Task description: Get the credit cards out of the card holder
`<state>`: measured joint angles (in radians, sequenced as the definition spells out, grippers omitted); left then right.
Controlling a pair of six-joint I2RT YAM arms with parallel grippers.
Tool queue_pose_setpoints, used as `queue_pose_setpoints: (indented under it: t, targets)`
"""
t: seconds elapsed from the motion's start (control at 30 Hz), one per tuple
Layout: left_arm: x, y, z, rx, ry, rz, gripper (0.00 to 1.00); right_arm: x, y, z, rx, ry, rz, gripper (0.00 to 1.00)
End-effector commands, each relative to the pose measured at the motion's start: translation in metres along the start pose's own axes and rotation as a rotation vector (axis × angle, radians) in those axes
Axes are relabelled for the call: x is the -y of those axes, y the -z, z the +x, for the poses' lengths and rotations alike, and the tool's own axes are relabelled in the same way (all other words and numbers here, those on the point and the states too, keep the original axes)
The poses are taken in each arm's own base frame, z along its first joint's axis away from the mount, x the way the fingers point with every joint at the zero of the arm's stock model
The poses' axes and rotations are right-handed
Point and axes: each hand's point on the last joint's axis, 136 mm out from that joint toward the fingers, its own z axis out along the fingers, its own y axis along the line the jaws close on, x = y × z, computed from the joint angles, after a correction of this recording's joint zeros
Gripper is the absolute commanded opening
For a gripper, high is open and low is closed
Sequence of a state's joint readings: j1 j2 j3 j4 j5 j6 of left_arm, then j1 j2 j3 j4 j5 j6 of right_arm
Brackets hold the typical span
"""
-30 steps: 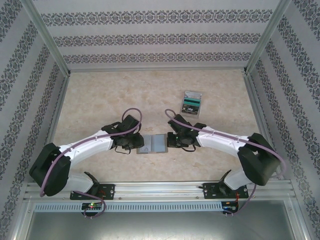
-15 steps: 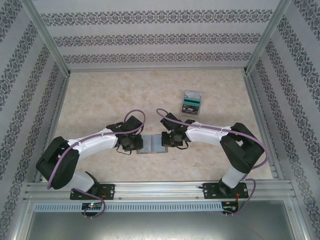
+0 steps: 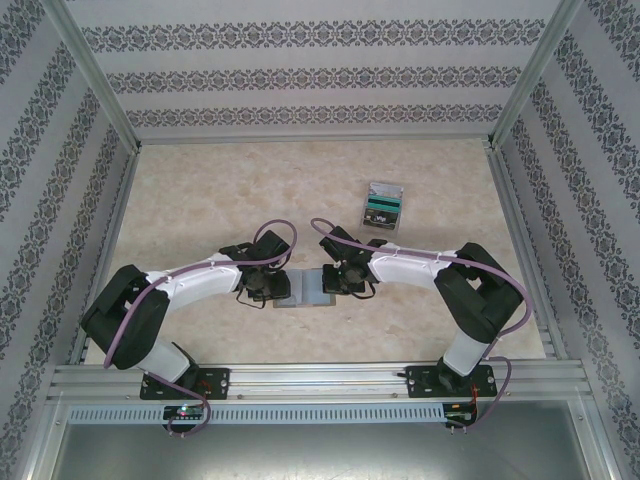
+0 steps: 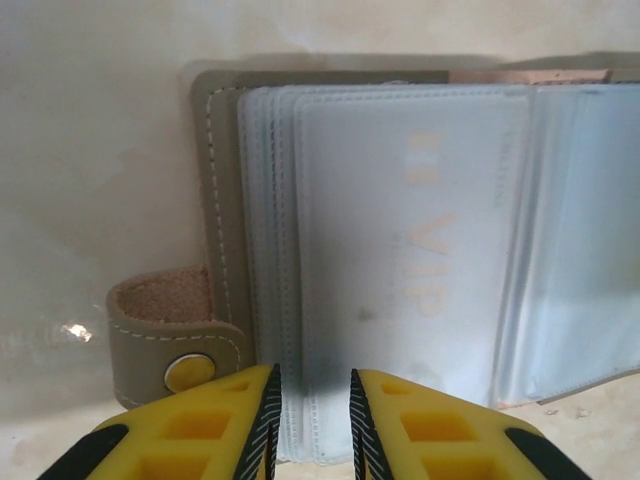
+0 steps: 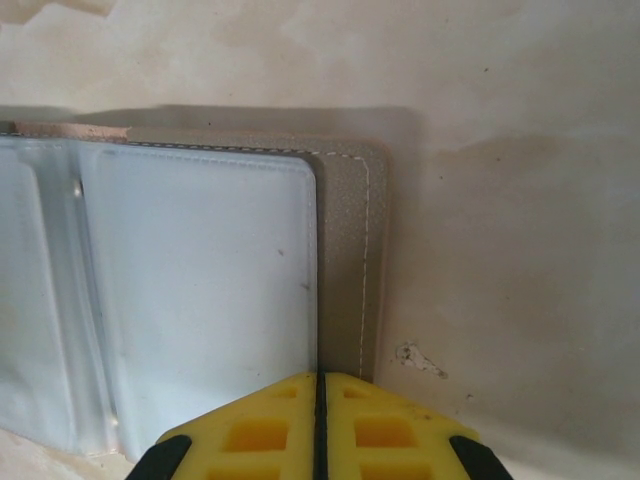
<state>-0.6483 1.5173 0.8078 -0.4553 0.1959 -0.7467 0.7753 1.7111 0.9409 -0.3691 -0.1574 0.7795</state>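
The card holder (image 3: 305,288) lies open and flat on the table between my two grippers. In the left wrist view its grey-brown cover (image 4: 222,200) and snap tab (image 4: 170,335) frame a stack of pale blue sleeves. A card (image 4: 420,230) with faint VIP lettering sits inside the top sleeve. My left gripper (image 4: 313,420) hovers at the near edge of those sleeves, jaws a little apart, with the stitched sleeve edges showing in the gap. My right gripper (image 5: 320,385) is shut, its tips resting at the seam between the right half's sleeve (image 5: 200,280) and the cover (image 5: 345,250).
A clear plastic case (image 3: 384,207) with green-and-black contents lies farther back on the right. Metal frame rails and patterned walls bound the marble-look table (image 3: 200,190) on three sides.
Both grippers have closed in on the card holder, the right one shifting left onto its right half. The left jaws have parted slightly.
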Motion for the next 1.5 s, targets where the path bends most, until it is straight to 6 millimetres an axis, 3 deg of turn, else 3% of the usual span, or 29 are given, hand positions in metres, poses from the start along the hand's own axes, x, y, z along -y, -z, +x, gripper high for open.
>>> queue_pose_setpoints:
  t: [0.0, 0.17, 0.77, 1.13, 1.47]
  targets:
    - [0.013, 0.004, -0.007, 0.022, -0.030, 0.036, 0.26, 0.002, -0.007, 0.007, -0.036, 0.010, 0.021, 0.00]
    - [0.014, 0.010, -0.010, 0.042, -0.032, 0.038, 0.27, 0.003, -0.009, 0.008, -0.042, 0.011, 0.021, 0.00]
    - [0.017, -0.011, 0.004, -0.035, -0.010, 0.087, 0.26, 0.000, -0.010, 0.011, -0.055, 0.011, 0.016, 0.00]
    - [0.006, 0.016, -0.011, 0.071, -0.024, 0.008, 0.28, 0.000, -0.011, 0.012, -0.057, 0.011, 0.016, 0.00]
    - [0.002, -0.002, -0.002, 0.012, -0.017, 0.000, 0.28, -0.001, -0.012, 0.015, -0.064, 0.013, 0.017, 0.00]
